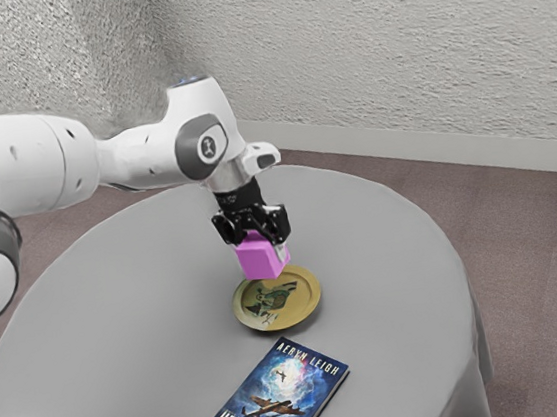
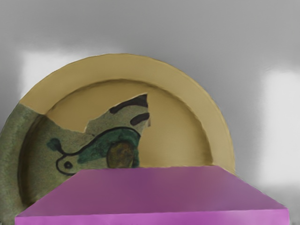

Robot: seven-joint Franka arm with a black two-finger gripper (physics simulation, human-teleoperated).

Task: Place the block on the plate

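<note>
Grips the pink block [image 1: 260, 260] with the black gripper [image 1: 261, 241], closed on it from two sides and pointed down. Holds the block up over the plate [image 1: 312, 299], hiding part of the rim with it in both views; not yet resting it there. Reaches in from the exterior view's left along the white arm [image 1: 142, 156]. Below, on the round grey table [image 1: 119, 307]: the yellow plate, patterned in green and dark strokes, and, near but apart from it, a blue book [image 1: 280, 395], cover up, lettered "Hellsbaene". Beyond: brownish floor [image 1: 526, 261] and rough pale wall [image 1: 371, 47].
</note>
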